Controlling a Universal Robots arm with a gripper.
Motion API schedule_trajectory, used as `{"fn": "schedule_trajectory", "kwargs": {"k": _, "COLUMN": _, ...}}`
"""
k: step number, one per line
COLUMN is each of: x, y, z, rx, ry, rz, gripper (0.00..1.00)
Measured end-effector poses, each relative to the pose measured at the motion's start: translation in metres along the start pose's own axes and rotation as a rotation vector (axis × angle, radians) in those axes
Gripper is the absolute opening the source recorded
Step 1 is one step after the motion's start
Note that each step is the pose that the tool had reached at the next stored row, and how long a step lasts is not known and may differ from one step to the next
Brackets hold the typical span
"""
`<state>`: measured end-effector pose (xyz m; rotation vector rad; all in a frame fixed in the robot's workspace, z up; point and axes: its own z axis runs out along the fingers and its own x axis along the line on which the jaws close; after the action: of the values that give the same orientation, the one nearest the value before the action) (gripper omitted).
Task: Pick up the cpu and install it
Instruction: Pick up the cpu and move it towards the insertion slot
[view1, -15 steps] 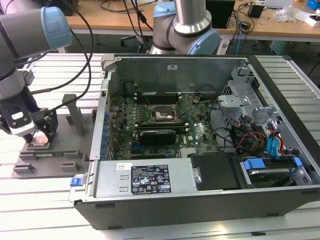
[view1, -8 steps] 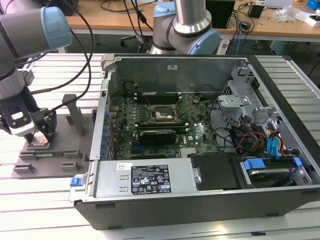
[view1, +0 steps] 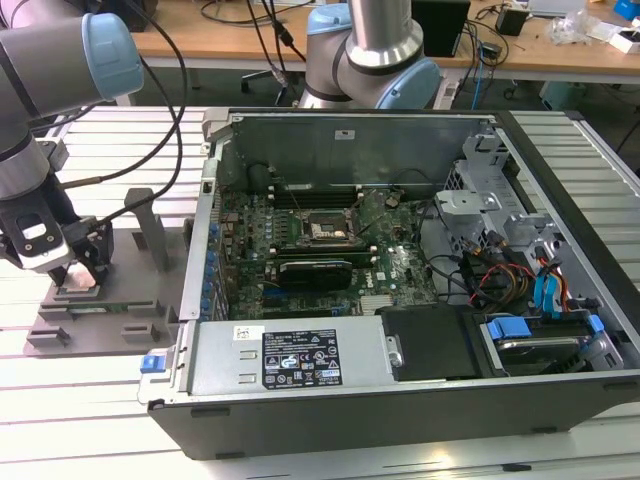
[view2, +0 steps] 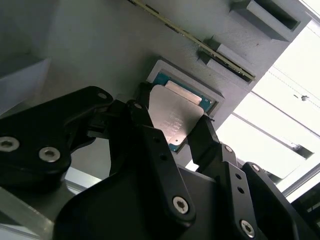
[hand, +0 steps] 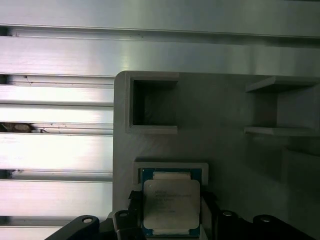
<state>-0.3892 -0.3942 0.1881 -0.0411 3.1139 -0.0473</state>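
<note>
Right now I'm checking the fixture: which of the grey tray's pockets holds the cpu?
The shallow pale-rimmed pocket at the claw holds the cpu; the deeper square pocket next to it sits empty.

In the exterior view, the tray (view1: 95, 335) lies on the counter (view1: 90, 420), at 9 o'clock from the open computer case (view1: 400, 410) and just beside its wall. The cpu (view1: 80, 284) rests in a recess toward the tray's 9 o'clock side, with the tool (view1: 75, 275) directly over it. Inside the case, the socket (view1: 322, 232) sits on the motherboard (view1: 400, 275). The power supply (view1: 300, 355) is at 6 o'clock from it, and the drive cage (view1: 480, 200) at 3 o'clock. A second arm's base (view1: 370, 60) stands behind the case, at 12 o'clock.
</note>
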Motion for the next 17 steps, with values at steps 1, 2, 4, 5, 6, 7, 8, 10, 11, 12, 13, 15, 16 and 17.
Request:
{"fn": "schedule_trajectory", "kwargs": {"k": 1, "x": 0.0000, "y": 0.0000, "z": 0.0000, "rx": 0.0000, "ry": 0.0000, "rz": 0.000, "gripper": 0.55}}
{"fn": "schedule_trajectory", "kwargs": {"k": 2, "x": 0.0000, "y": 0.0000, "z": -0.0003, "rx": -0.0001, "ry": -0.0002, "rz": 0.000, "gripper": 0.55}}
{"fn": "schedule_trajectory", "kwargs": {"k": 4, "x": -0.0001, "y": -0.0001, "z": -0.0017, "rx": 0.0000, "ry": -0.0002, "rz": 0.000, "gripper": 0.55}}
{"fn": "schedule_trajectory", "kwargs": {"k": 5, "x": -0.0001, "y": -0.0001, "z": -0.0025, "rx": 0.0000, "ry": -0.0003, "rz": 0.000, "gripper": 0.55}}
{"fn": "schedule_trajectory", "kwargs": {"k": 6, "x": -0.0001, "y": -0.0001, "z": -0.0035, "rx": -0.0001, "ry": -0.0002, "rz": 0.000, "gripper": 0.55}}
{"fn": "schedule_trajectory", "kwargs": {"k": 7, "x": -0.0003, "y": -0.0002, "z": -0.0041, "rx": 0.0000, "ry": -0.0005, "rz": 0.000, "gripper": 0.55}}
{"fn": "schedule_trajectory", "kwargs": {"k": 8, "x": -0.0002, "y": -0.0002, "z": -0.0049, "rx": 0.0000, "ry": 0.0000, "rz": 0.000, "gripper": 0.55}}
{"fn": "schedule_trajectory", "kwargs": {"k": 10, "x": -0.0002, "y": -0.0003, "z": -0.0066, "rx": 0.0001, "ry": 0.0000, "rz": 0.000, "gripper": 0.55}}
{"fn": "schedule_trajectory", "kwargs": {"k": 11, "x": -0.0002, "y": -0.0003, "z": -0.0073, "rx": 0.0000, "ry": 0.0000, "rz": 0.000, "gripper": 0.55}}
{"fn": "schedule_trajectory", "kwargs": {"k": 12, "x": -0.0002, "y": -0.0003, "z": -0.0080, "rx": 0.0001, "ry": 0.0000, "rz": 0.000, "gripper": 0.55}}
{"fn": "schedule_trajectory", "kwargs": {"k": 13, "x": -0.0002, "y": -0.0003, "z": -0.0085, "rx": 0.0000, "ry": -0.0001, "rz": 0.000, "gripper": 0.55}}
{"fn": "schedule_trajectory", "kwargs": {"k": 15, "x": -0.0003, "y": -0.0003, "z": -0.0100, "rx": 0.0001, "ry": 0.0000, "rz": 0.000, "gripper": 0.55}}
{"fn": "schedule_trajectory", "kwargs": {"k": 16, "x": -0.0003, "y": -0.0003, "z": -0.0106, "rx": 0.0000, "ry": 0.0000, "rz": 0.000, "gripper": 0.55}}
{"fn": "schedule_trajectory", "kwargs": {"k": 17, "x": -0.0003, "y": -0.0004, "z": -0.0116, "rx": 0.0000, "ry": 0.0000, "rz": 0.000, "gripper": 0.55}}
